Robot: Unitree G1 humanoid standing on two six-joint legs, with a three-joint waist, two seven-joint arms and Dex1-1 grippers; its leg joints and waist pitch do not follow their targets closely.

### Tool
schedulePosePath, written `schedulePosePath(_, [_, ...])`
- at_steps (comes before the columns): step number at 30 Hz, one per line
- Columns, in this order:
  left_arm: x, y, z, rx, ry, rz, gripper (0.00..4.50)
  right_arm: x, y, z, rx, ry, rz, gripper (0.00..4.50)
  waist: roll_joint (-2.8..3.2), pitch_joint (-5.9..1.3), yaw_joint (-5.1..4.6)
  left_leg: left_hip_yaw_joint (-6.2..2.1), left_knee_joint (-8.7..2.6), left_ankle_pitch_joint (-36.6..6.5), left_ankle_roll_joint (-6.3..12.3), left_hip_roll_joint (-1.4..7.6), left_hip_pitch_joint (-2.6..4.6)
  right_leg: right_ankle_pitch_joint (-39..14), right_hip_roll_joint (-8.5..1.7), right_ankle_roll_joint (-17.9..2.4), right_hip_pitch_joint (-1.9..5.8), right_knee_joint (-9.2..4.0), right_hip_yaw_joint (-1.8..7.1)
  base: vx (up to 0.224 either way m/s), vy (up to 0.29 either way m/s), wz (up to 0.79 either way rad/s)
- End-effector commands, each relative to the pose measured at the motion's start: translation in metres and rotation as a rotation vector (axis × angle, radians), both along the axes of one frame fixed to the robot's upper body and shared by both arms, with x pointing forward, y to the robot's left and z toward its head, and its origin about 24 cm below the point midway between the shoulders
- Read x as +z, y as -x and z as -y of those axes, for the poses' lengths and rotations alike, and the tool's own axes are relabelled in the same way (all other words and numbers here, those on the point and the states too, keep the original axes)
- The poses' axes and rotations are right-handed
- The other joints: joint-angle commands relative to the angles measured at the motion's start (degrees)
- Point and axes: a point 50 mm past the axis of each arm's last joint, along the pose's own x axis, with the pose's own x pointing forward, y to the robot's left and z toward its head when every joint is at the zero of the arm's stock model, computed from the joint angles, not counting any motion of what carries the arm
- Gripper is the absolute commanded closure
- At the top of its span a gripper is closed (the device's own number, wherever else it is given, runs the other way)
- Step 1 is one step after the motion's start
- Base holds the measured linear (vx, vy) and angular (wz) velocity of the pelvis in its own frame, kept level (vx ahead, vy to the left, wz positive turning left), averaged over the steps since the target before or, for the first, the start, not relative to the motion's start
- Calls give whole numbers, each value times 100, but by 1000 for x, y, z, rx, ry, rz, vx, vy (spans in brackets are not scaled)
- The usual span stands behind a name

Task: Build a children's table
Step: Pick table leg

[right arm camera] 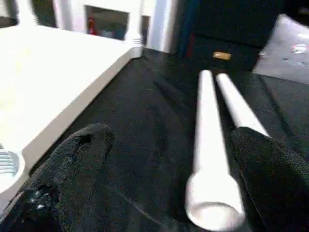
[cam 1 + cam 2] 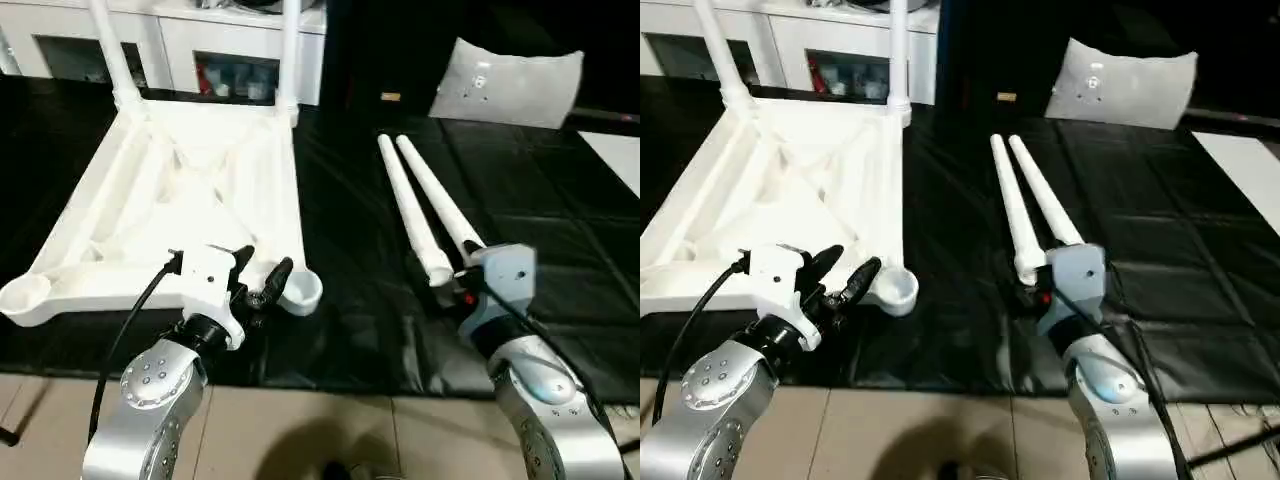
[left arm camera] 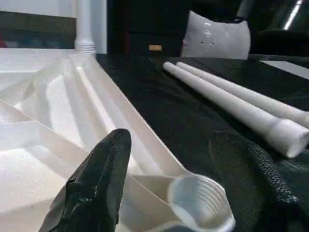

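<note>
left gripper open over table top, right gripper spread astride a leg

Upturned white table top, two legs upright, seemingly socketed, two loose legs lying beside it

Light is falling from overhead, blowing the ribbed underside of the white table top out into glare and washing away its detail. The black sheet is catching streaky reflections in its creases. The floor near the bottom edge is lying in soft shadow. In both wrist views, the near fingers are blurring out of focus.
</note>
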Motion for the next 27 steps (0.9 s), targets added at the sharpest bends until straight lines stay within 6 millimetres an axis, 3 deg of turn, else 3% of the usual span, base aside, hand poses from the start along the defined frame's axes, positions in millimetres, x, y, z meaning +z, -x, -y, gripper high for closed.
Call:
schedulePosePath(1, [7,-1,6,-31,-9,33,147,5,-1,0,22,33,8,0,57,-271,4,-250,-703,-2174,234,577,75,-3138,-610,-783,246,-421,487,108,-21,1])
schedulePosePath(2, [7,-1,6,-34,-12,33,147,5,-1,0,25,38,8,0,45,-293,8,-225,-703,-1975,281,561,55,-2931,-613,-911,281,-398,514,107,-29,4])
schedulePosePath(3, [6,-1,7,-37,-16,32,147,4,-2,0,28,43,8,0,29,-362,58,-143,-654,-1396,414,482,-6,-2534,-656,-1212,402,-366,598,107,-29,4])
schedulePosePath(4, [6,-1,7,-39,-17,32,147,4,-2,0,29,44,8,0,14,-396,87,-106,-609,-1069,495,434,-48,-2372,-677,-1379,465,-343,644,131,-36,7])
schedulePosePath(5, [6,-1,7,-41,-17,32,147,4,-2,0,31,44,6,0,-32,-417,171,-37,-445,-571,618,292,-191,-2231,-739,-1687,637,-351,810,156,-31,6])
schedulePosePath(6, [6,-2,8,-43,-18,32,147,3,-3,0,34,45,-2,0,-35,-495,318,-92,-167,-62,677,260,-410,-2037,-959,-1979,927,-381,1033,156,-31,6])
schedulePosePath(7, [6,-2,8,-44,-19,32,147,3,-3,0,36,46,-8,0,-35,-495,318,-92,-167,-62,677,260,-410,-2037,-959,-1979,927,-381,1033,168,-10,-2])
schedulePosePath(8, [6,-2,8,-46,-22,33,147,2,-4,0,36,41,-23,0,114,-507,445,-91,-15,166,254,325,-241,-1739,-738,-2203,859,-439,1329,147,-1,-17])
schedulePosePath(9, [6,-2,8,-46,-23,33,147,2,-5,0,34,33,-28,0,109,-412,439,-76,-254,284,-139,429,-148,-1525,-415,-1986,691,-225,1161,147,-1,-17])
schedulePosePath(10, [6,-2,8,-46,-23,33,147,2,-5,0,34,33,-28,0,260,-394,224,-373,-778,1147,-457,1018,567,-1051,36,-914,-85,366,651,130,14,-42])
schedulePosePath(11, [6,-2,8,-46,-23,34,147,2,-6,-1,51,28,-39,0,93,-497,153,-432,-796,1452,-696,1504,1226,-1220,-269,-244,-778,778,492,154,1,-44])
schedulePosePath(12, [6,-2,8,-46,-24,34,147,2,-6,-1,54,30,-40,0,104,-394,211,-209,-860,1494,-829,1461,1060,-895,-335,-197,-763,856,441,154,1,-44])
schedulePosePath(13, [6,-2,8,-45,-24,34,147,2,-7,-2,66,37,-42,0,25,-445,172,-69,-832,1705,-864,1306,1129,-468,-390,-294,-815,831,443,173,-39,-42])
schedulePosePath(14, [6,-1,8,-45,-24,34,147,2,-7,-4,90,52,-44,0,-267,-561,321,250,-362,636,246,-73,424,-335,-472,-762,177,283,931,184,-38,-13])
schedulePosePath(15, [6,-1,8,-44,-26,32,147,1,-9,-4,93,54,-53,0,-301,-536,501,228,197,-195,477,-282,137,-983,-937,-1628,554,-111,1559,184,-38,-13])
schedulePosePath(16, [5,-1,8,-45,-30,31,147,2,-12,-4,86,53,-59,0,-292,-635,575,-202,773,-274,498,-17,-474,-962,-1376,-2675,1123,-149,1898,197,-41,1])
schedulePosePath(17, [5,-1,8,-45,-33,31,147,2,-14,-4,78,51,-63,0,-351,-646,532,-337,961,239,78,7,-817,115,-1089,-2737,1081,68,1589,164,-58,-18])
schedulePosePath(18, [5,0,8,-45,-36,30,147,3,-15,-3,70,50,-66,0,-332,-614,547,-365,907,436,-79,-3,-778,580,-1018,-2702,962,34,1442,164,-58,-18])
schedulePosePath(19, [5,1,9,-52,-26,33,147,3,-18,-2,45,50,-80,0,-346,-589,514,-334,818,716,-155,-22,-748,855,-901,-2566,825,-4,1239,121,-51,-18])
schedulePosePath(20, [5,1,9,-59,-28,27,147,3,-22,0,17,51,-95,0,-134,-441,527,-275,95,1933,26,37,-576,-91,-517,-1806,404,-228,547,112,-25,-11])
schedulePosePath(21, [4,2,9,-64,-33,17,147,2,-25,1,-9,49,-115,0,-6,-490,573,-270,-195,2130,286,133,-634,-256,-420,-1574,502,-193,605,112,-25,-11])
schedulePosePath(22, [4,3,10,-88,-24,9,147,1,-29,3,-36,56,-138,0,250,-410,434,-458,-591,1660,503,546,-575,-419,-161,-920,520,-36,455,139,54,-14])
schedulePosePath(23, [5,5,12,-125,-7,6,147,0,-32,5,-59,76,-156,0,322,-632,347,-898,-453,2639,1415,1101,-195,213,-88,-374,205,609,599,156,52,-6])
schedulePosePath(24, [8,7,13,-168,5,12,147,-2,-36,8,-83,90,-187,0,294,-683,317,-1039,-364,3377,1765,1238,-20,402,-292,-251,6,639,785,156,52,-6])
schedulePosePath(25, [8,7,13,-168,5,12,127,-2,-36,8,-83,90,-187,0,260,-717,243,-1114,-331,4255,1970,1234,-17,722,-429,-145,-24,654,904,92,7,8])
schedulePosePath(26, [9,8,14,-200,10,10,117,-4,-40,11,-103,100,-214,0,103,-669,346,-797,-256,4669,1718,819,-236,1387,-563,64,21,400,1087,3,55,-5])
schedulePosePath(27, [5,9,14,-240,-17,-59,113,-7,-48,15,-141,103,-282,0,98,-634,396,-600,-295,3921,1438,610,-420,1521,-595,-26,162,308,1085,3,55,-5])
